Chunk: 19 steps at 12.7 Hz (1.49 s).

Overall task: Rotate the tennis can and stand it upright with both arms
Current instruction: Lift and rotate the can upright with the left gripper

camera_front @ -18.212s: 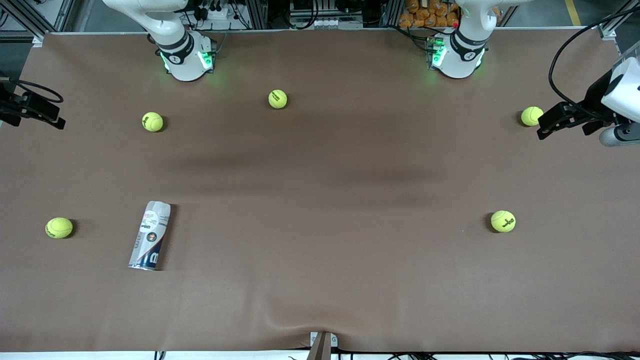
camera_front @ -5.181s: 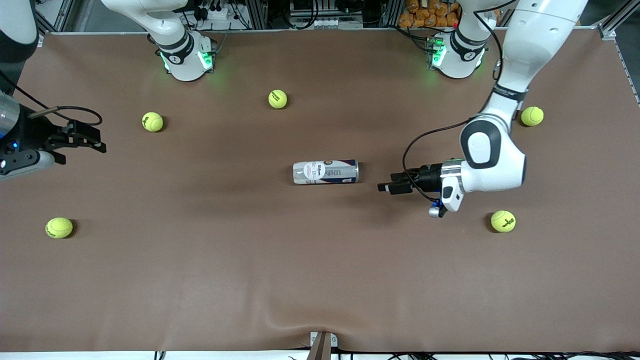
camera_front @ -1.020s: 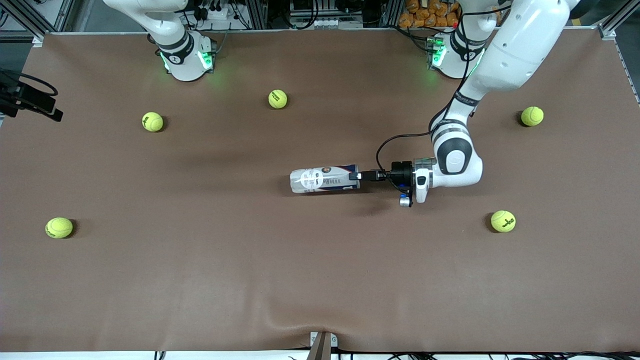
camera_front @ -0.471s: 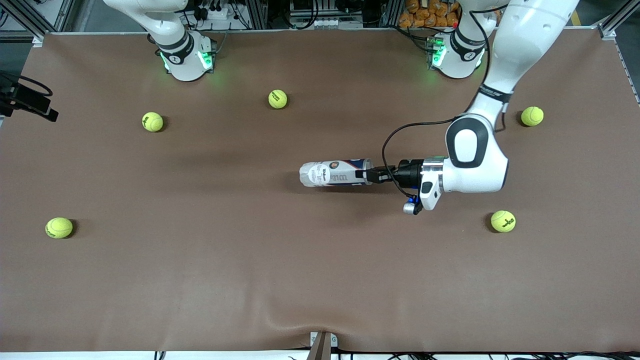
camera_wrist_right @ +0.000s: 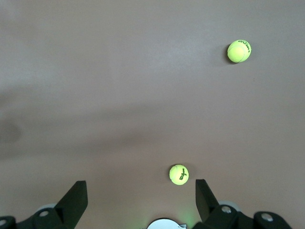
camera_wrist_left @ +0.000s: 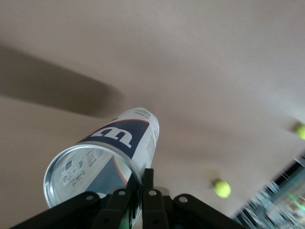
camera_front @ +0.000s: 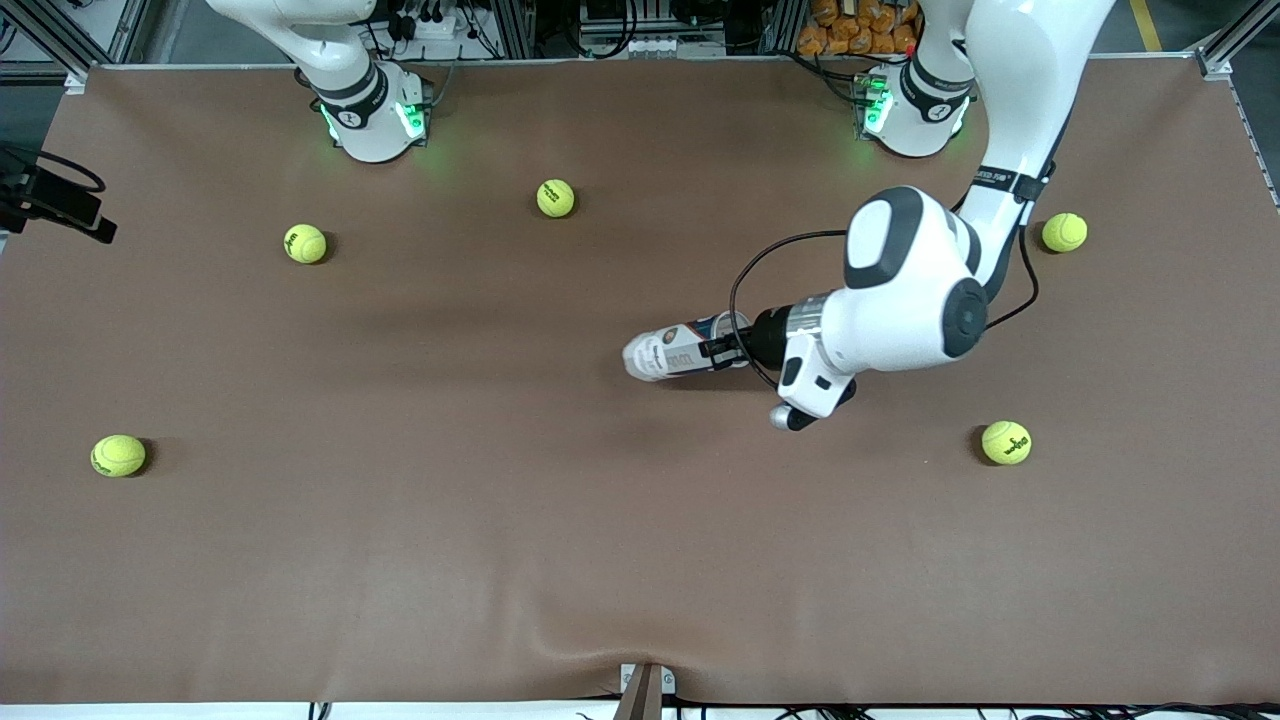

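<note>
Tennis can: the tennis can [camera_front: 676,349] is near the middle of the surface [camera_front: 500,560], lifted at its rim end and tilted, its closed end pointing toward the right arm's end of the surface. In the left wrist view the tennis can [camera_wrist_left: 107,155] shows its silvery rim, a navy label with a white "W", and a see-through inside.

Left gripper: the left gripper [camera_front: 722,348] is clenched on the can's rim, one finger [camera_wrist_left: 147,188] outside the wall and the other inside the mouth. The fingers show over the can's rim end in the front view.

Left arm: the left arm [camera_front: 915,290] reaches from its base at the top edge; its upper links are cut off by the frame.

Right gripper: the right gripper [camera_wrist_right: 138,198] has its fingers spread wide with nothing between them. It waits over the surface's edge at the right arm's end. In the front view only a dark part of it [camera_front: 60,205] shows, the rest cut off.

Tennis balls: five tennis balls lie scattered; one [camera_front: 118,455] near the right arm's end, two [camera_front: 305,243] [camera_front: 555,197] toward the top edge, one [camera_front: 1064,232] beside the left arm, one [camera_front: 1006,442] toward the left arm's end.

Hard to make out: whether the can's closed end touches the surface cannot be told.
</note>
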Each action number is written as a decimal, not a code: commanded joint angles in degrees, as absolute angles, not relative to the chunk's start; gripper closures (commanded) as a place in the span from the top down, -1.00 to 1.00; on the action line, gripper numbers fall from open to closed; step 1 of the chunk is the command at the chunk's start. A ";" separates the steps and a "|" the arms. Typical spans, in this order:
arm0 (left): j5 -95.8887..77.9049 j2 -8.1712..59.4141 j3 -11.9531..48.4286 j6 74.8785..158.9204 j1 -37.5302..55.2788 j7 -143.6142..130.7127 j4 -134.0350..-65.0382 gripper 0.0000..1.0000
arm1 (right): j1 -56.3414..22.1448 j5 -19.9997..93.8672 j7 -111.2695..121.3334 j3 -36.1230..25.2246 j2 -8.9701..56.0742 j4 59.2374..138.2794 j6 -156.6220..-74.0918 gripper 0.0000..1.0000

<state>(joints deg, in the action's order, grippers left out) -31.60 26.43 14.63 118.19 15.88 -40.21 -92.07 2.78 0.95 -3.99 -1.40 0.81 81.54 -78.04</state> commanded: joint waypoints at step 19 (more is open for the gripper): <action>5.71 37.26 12.83 112.68 36.12 -61.87 -76.99 -0.27 | 3.78 0.62 -4.04 -0.62 1.05 80.42 -77.17 1.00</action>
